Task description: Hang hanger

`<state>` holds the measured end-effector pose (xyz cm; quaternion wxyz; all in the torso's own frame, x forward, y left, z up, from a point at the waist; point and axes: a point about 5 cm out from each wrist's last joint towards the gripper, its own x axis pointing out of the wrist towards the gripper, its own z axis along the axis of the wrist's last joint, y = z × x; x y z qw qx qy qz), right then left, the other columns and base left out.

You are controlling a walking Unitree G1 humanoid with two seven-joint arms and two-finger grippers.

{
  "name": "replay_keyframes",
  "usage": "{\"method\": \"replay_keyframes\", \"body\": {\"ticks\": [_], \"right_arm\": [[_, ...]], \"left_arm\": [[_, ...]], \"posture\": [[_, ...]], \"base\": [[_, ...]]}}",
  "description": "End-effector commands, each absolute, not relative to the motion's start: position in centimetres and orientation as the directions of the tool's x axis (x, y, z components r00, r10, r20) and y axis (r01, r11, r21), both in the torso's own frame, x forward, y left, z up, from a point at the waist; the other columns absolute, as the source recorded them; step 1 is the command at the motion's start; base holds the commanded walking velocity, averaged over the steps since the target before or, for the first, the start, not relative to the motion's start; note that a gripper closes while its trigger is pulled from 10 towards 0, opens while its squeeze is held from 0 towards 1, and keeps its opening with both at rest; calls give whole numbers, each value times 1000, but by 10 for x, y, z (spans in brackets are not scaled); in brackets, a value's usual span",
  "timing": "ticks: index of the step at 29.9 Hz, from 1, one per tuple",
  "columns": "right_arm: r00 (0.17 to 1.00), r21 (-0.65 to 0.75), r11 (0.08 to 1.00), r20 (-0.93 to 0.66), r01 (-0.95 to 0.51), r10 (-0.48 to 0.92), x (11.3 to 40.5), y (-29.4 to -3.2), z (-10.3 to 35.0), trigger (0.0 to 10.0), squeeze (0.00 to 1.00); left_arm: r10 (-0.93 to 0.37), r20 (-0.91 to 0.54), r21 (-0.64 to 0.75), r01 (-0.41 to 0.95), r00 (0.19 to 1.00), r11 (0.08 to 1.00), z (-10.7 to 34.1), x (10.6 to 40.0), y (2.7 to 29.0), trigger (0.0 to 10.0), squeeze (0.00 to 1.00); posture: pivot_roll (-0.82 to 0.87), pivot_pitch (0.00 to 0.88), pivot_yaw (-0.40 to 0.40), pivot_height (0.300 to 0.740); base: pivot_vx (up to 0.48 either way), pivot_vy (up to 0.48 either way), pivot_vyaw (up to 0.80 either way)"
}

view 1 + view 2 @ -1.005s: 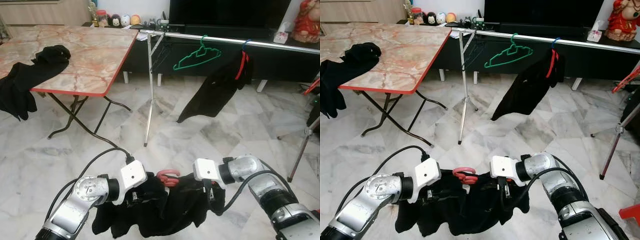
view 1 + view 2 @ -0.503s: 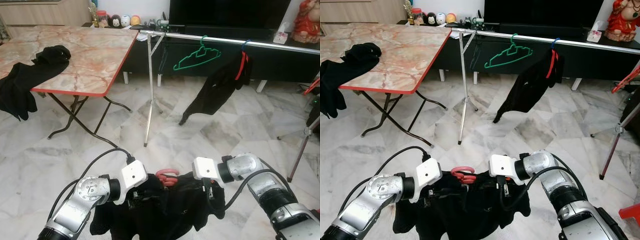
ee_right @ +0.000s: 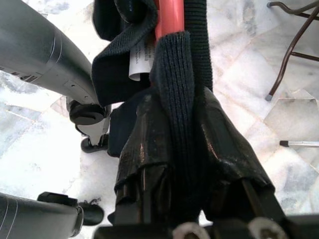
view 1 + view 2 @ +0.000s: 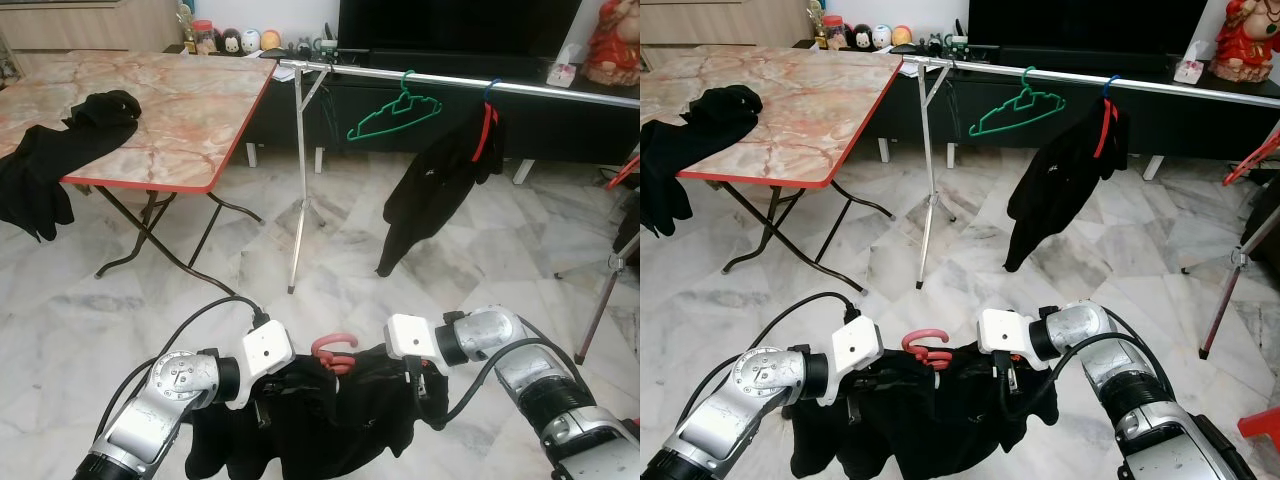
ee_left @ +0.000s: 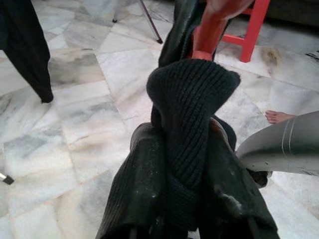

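A pink hanger [image 4: 335, 350] carrying a black knit garment [image 4: 330, 425] hangs low in front of me, held level between both arms. My left gripper [image 5: 184, 132] is shut on one garment-covered end of the hanger, with pink plastic showing just past its fingers [image 5: 142, 184]. At the other end my right gripper [image 3: 177, 102] is shut the same way, the pink bar [image 3: 170, 15] running on beyond it. The silver rail [image 4: 450, 78] stands farther ahead, well above and beyond the grippers. On it hang an empty green hanger [image 4: 395, 115] and a black top [image 4: 435, 185] on a blue hanger.
A marble-topped folding table [image 4: 170, 130] with black clothes [image 4: 100, 110] stands at the left. The rail's upright [image 4: 297, 190] is in the middle, and a tripod leg [image 4: 605, 290] at the right. A red stool [image 4: 1262, 424] is near my right side. A person's foot [image 5: 279, 116] rests on the tiles.
The black top on the rail has swung, its lower end moving right and hanging straighter. The hanger in my grippers has hardly moved.
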<state>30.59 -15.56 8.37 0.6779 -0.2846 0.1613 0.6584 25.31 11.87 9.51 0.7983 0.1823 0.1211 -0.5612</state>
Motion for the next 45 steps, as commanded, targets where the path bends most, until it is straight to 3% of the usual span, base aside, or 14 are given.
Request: {"method": "replay_keyframes", "body": {"ticks": [1, 7, 8, 9, 10, 14, 15, 35, 40, 45], "right_arm": [[109, -210, -13, -562, -978, 820, 310, -151, 91, 0, 0], [112, -216, -15, -562, -976, 819, 311, -149, 92, 0, 0], [117, -225, -16, -565, -974, 817, 311, -148, 91, 4902, 0], [122, -226, -11, -565, -974, 816, 312, -146, 91, 8902, 0], [123, -225, -8, -563, -974, 817, 312, -146, 91, 10000, 47], [125, -224, -5, -561, -975, 818, 313, -145, 91, 10000, 47], [125, -222, -2, -559, -975, 820, 313, -144, 91, 10000, 1000], [74, -191, -52, -596, -980, 800, 309, -144, 86, 10000, 1000], [79, -197, -51, -598, -979, 798, 308, -144, 85, 10000, 1000], [81, -199, -48, -596, -979, 799, 308, -145, 85, 10000, 1000]], "left_arm": [[-855, -406, 149, 946, 324, 288, 94, 252, 117, 0, 0], [-858, -412, 134, 952, 307, 276, 92, 250, 116, 0, 0], [-860, -414, 130, 954, 300, 270, 92, 249, 116, 0, 0], [-861, -413, 128, 955, 296, 267, 92, 249, 115, 0, 0], [-861, -413, 128, 955, 295, 266, 92, 249, 115, 0, 0], [-862, -413, 127, 955, 295, 266, 92, 249, 115, 0, 0], [-861, -414, 127, 956, 295, 266, 92, 249, 115, 0, 0], [-841, -436, 141, 948, 319, 286, 86, 247, 119, 0, 0], [-786, -409, 184, 886, 463, 426, 74, 254, 126, 0, 0], [-767, -381, 196, 856, 517, 479, 73, 258, 127, 0, 0]], "posture": [[-118, 0, 18, 732], [-118, 0, 17, 732], [-118, 0, 18, 732], [-118, 0, 17, 732], [-118, 0, 17, 732], [-118, 0, 17, 732], [-118, 0, 17, 732], [-117, 0, 15, 732], [-119, 0, 14, 732], [-121, 0, 14, 732]], "base": [[0, 0, 0], [0, 0, 0], [0, 0, 0], [0, 0, 0], [0, 0, 0], [0, 0, 0], [0, 0, 0], [0, 0, 0], [0, 0, 0], [0, 0, 0]]}}
